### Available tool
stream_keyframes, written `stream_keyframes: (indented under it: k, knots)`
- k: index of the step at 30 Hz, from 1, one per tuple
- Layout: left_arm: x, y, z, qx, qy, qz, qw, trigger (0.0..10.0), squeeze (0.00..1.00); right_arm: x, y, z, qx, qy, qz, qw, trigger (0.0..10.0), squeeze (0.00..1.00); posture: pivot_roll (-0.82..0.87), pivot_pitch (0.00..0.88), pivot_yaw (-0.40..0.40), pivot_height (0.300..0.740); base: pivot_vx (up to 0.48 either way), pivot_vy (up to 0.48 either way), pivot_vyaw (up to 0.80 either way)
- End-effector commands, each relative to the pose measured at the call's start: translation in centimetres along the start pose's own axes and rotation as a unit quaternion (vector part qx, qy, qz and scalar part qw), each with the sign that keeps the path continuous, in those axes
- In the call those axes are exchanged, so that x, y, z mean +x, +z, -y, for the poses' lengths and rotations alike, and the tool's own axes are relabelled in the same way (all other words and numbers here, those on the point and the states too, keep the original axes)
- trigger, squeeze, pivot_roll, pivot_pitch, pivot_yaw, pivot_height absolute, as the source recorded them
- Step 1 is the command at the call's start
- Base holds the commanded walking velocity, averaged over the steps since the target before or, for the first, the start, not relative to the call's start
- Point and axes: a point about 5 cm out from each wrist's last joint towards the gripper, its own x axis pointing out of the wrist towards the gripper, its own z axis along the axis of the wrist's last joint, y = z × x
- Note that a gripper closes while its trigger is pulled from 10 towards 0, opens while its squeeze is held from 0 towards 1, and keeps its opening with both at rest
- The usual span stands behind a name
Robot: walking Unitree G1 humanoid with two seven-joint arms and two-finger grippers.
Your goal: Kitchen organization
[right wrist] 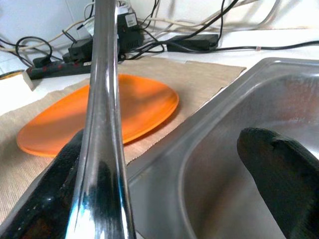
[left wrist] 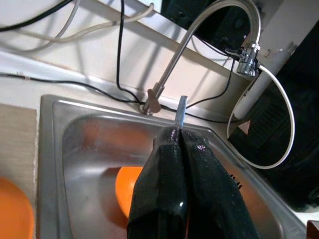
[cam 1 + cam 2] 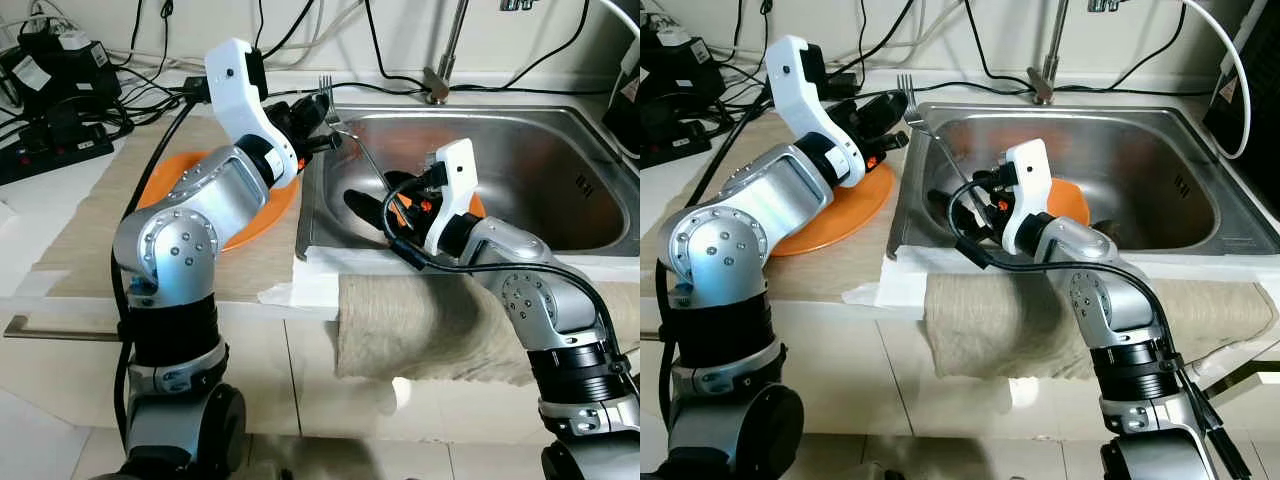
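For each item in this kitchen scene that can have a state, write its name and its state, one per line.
Left tool: shut on the fork.
Right tool: open, above the sink, fork handle between its fingers.
Fork: held tilted over the sink's left rim, tines up.
Sink: holds an orange dish, no water visible.
Faucet: no water running.
Orange plate: flat on the counter mat, nothing on it.
Cloth: draped over the counter's front edge.

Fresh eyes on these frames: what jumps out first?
The fork held over the left rim of the steel sink: the left claw is shut on its upper end, tines up, while the right claw sits open around its lower end above the basin. Next, an orange plate on the mat left of the sink.
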Motion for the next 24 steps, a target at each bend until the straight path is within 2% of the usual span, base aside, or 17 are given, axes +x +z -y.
stream_keyframes:
  k: [1, 5, 9, 12, 16, 24]
  knots:
    - [0.0, -0.4, 1.2, 0.037, -0.029, -0.003, 0.999, 0.0, 0.0, 0.9, 0.8, -0.5, -0.014, 0.008, 0.003, 1.0, 10.0, 0.0, -0.04, 0.0, 0.033, 0.74, 0.0, 0.0, 0.0]
    - [-0.1, -0.5, 1.5, 0.059, -0.036, 0.002, 0.998, 0.0, 0.0, 1.2, 0.9, -0.7, -0.017, 0.01, 0.0, 1.0, 10.0, 0.0, -0.04, 0.0, 0.032, 0.74, 0.0, 0.0, 0.0]
    - [-0.1, -0.5, 1.6, 0.065, -0.039, 0.004, 0.997, 0.0, 0.0, 1.2, 0.9, -0.7, -0.016, 0.01, 0.0, 1.0, 10.0, 0.0, -0.04, 0.0, 0.03, 0.74, 0.0, 0.0, 0.0]
    - [-0.2, -0.4, 1.9, 0.079, -0.047, 0.012, 0.996, 0.0, 0.0, 1.5, 1.1, -0.9, -0.005, 0.014, 0.003, 1.0, 10.0, 0.0, -0.04, 0.0, 0.03, 0.74, 0.0, 0.0, 0.0]
    - [-0.3, -0.3, 2.0, 0.094, -0.053, 0.024, 0.994, 0.0, 0.0, 1.7, 2.3, -1.8, 0.033, 0.031, 0.019, 0.999, 10.0, 0.0, -0.04, 0.0, 0.03, 0.74, 0.0, 0.0, 0.0]
    - [-0.5, -0.3, 2.3, 0.107, -0.067, 0.039, 0.991, 0.0, 0.0, 1.7, 3.3, -1.9, 0.04, 0.028, 0.031, 0.998, 10.0, 0.0, -0.04, 0.0, 0.031, 0.74, 0.0, 0.0, 0.0]
